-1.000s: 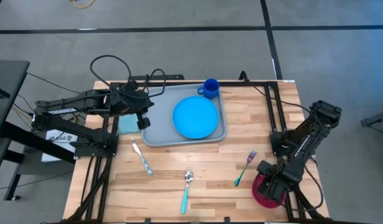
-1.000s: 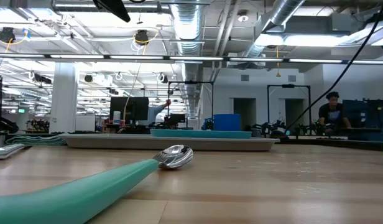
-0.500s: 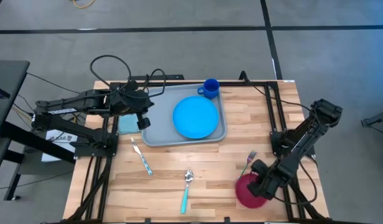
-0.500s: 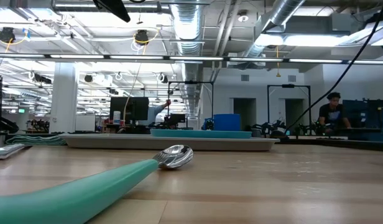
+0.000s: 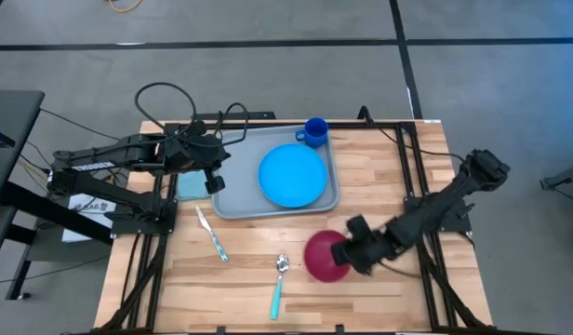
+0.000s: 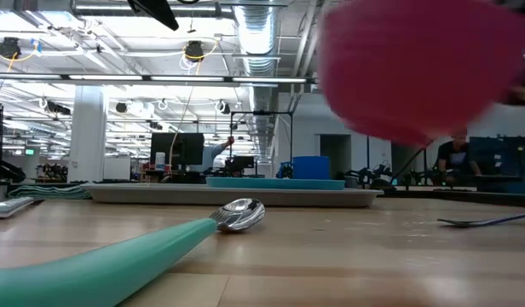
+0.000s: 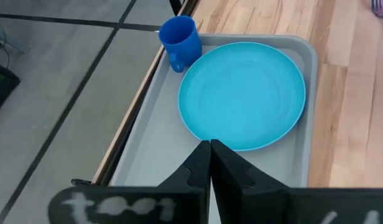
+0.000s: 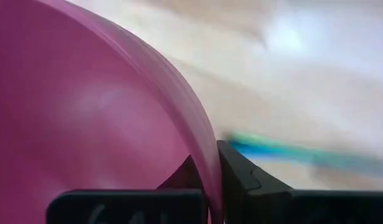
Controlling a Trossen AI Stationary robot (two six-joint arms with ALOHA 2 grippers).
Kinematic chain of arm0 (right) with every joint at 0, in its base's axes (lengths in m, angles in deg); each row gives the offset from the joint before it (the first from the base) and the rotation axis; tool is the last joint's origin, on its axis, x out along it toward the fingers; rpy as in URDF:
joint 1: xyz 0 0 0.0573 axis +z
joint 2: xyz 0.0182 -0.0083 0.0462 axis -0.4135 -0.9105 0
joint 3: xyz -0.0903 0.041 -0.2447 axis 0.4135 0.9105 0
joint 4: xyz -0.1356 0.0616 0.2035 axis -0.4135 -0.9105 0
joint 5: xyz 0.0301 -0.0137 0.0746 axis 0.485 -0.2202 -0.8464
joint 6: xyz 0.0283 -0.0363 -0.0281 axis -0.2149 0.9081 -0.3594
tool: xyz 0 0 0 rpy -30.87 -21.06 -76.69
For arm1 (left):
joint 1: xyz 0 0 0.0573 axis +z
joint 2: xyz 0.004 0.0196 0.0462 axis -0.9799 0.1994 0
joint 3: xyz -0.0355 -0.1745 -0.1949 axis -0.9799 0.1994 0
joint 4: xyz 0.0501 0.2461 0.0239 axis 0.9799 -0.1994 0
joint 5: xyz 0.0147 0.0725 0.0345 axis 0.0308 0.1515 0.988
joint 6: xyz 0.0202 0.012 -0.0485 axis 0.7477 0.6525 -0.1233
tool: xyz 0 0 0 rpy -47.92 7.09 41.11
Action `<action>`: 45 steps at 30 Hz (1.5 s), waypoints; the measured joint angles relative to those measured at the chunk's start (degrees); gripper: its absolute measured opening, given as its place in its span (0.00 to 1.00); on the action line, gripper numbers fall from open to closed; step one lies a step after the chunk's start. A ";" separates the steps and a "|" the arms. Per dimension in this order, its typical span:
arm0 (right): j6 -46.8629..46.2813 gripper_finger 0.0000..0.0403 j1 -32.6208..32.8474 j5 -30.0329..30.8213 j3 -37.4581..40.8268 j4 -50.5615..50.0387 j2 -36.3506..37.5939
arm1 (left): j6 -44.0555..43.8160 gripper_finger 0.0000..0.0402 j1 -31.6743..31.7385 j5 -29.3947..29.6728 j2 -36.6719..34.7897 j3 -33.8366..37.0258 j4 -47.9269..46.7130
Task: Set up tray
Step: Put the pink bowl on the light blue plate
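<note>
Holding: the right gripper point(image 5: 347, 254) has its fingers point(image 8: 236, 169) pinched tight on the rim of a round magenta plastic bowl point(image 5: 326, 258), one finger inside the wall and one outside.
Bowl position: lifted clear of the wooden butcher-block table point(image 5: 379, 177), over its near middle, just right of the spoon; in the low view the bowl point(image 6: 416, 64) hangs well above the tabletop.
Bowl contents: cannot tell; the inside seen past the right wrist shows only pink wall.
Tray: the large pale grey-blue rectangular plastic tray point(image 5: 233, 202) with rounded corners and a raised rim lies at the far left-centre of the table, its far edge near the table's far edge.
Tray contents: a round bright blue plate point(image 5: 292, 175) lies flat in the tray's right half; a small dark blue cup point(image 5: 314, 131) with a handle stands upright in the far right corner, just beside the plate.
Left gripper: the left gripper point(image 5: 213, 182) hovers over the tray's left end, fingers fully closed, tips touching and holding nothing.
Beside the tray: a small flat teal rectangle point(image 5: 188, 185) lies just left of it, partly under the left arm.
Cutlery on the table: a table knife with a light blue handle point(image 5: 212, 234) lies near the tray's near-left corner; a metal spoon with a teal handle point(image 5: 279, 282) lies near the front edge; a fork point(image 6: 488, 221) shows in the low view, flat on the wood under the bowl's side.
</note>
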 joint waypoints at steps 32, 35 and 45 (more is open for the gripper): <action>39.02 0.02 -51.05 -20.58 -17.76 -2.66 -18.52 | -0.09 0.00 0.00 -0.32 0.00 0.00 -0.01; 41.58 0.02 -52.03 -22.50 -21.73 -3.28 -22.18 | -0.11 0.00 0.00 -0.35 0.00 0.00 -0.01; 51.22 0.06 -52.08 -23.09 -34.47 -14.54 -31.89 | -0.14 0.00 -0.02 -0.81 0.01 0.00 -0.02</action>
